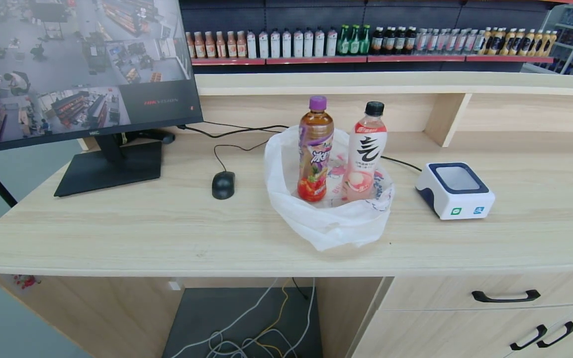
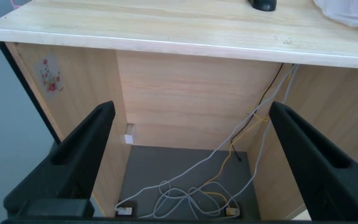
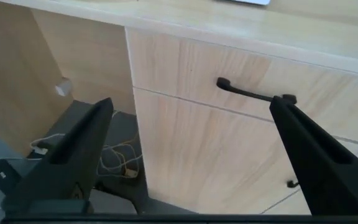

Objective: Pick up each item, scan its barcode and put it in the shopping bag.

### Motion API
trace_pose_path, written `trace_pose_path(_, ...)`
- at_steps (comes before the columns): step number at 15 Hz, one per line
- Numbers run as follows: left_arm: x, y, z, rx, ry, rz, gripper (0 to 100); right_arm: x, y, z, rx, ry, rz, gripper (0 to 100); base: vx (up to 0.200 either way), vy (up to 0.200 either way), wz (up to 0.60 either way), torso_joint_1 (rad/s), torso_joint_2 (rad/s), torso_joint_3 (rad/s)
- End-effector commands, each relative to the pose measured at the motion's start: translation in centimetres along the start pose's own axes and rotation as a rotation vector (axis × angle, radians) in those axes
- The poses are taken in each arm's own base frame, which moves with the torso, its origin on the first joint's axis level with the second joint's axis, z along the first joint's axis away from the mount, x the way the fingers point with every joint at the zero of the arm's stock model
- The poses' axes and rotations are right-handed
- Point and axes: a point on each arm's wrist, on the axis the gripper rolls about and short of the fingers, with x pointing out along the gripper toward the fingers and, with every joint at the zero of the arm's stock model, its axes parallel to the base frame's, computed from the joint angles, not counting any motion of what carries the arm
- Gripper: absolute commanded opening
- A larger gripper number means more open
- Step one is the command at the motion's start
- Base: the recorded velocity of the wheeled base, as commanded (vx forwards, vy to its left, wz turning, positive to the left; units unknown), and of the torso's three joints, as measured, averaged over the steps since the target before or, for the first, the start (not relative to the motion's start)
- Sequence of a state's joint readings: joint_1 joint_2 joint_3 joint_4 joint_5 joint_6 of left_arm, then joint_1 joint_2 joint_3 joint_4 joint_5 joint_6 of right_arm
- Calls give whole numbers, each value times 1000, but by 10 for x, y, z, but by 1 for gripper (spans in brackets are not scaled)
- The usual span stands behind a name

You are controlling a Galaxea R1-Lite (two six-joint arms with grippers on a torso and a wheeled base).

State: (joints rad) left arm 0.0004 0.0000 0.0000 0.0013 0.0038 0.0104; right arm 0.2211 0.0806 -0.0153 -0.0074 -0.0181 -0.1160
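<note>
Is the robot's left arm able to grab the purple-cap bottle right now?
Probably not yet: the left gripper hangs below the counter, whose edge blocks it. Above, the purple-cap bottle stands upright in the open bag.

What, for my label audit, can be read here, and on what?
Nothing reads surely.
Purple-capped bottle: stylised label characters, partly hidden.
Black-capped bottle: brush-stroke characters, partly hidden.
Monitor: small red logo, blurred.
Barcode scanner: two icon badges, no words.
Shelf bottles: too small.
</note>
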Motion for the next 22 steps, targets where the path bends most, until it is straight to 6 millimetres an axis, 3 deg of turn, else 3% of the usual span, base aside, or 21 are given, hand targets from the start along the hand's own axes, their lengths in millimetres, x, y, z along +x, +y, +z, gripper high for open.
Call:
trace_pose_path(1, 0, 0, 0, 0, 0, 2, 100, 3, 3, 1, 14, 61, -184, 100, 0, 0, 0, 0, 0, 0)
trace_pose_path(6, 0, 0, 0, -1, 0, 0, 100, -6, 6, -1, 21, -64, -202, 100, 0, 0, 0, 0, 0, 0)
trace_pose_path(10, 0, 0, 0, -1, 0, 0, 100, -4, 6, -5, 21, -40, -204, 100, 0, 0, 0, 0, 0, 0)
trace_pose_path(12, 0, 0, 0, -1, 0, 2, 100, -4, 6, -6, 113, -43, -205, 100, 0, 0, 0, 0, 0, 0)
trace_pose_path(16, 0, 0, 0, -1, 0, 2, 100, -4, 6, -6, 119, -46, -205, 100, -150, 0, 0, 11, 7, 2)
trace_pose_path(22, 0, 0, 0, 0, 0, 2, 100, -4, 6, -6, 119, -46, -205, 100, 0, 0, 0, 0, 0, 0)
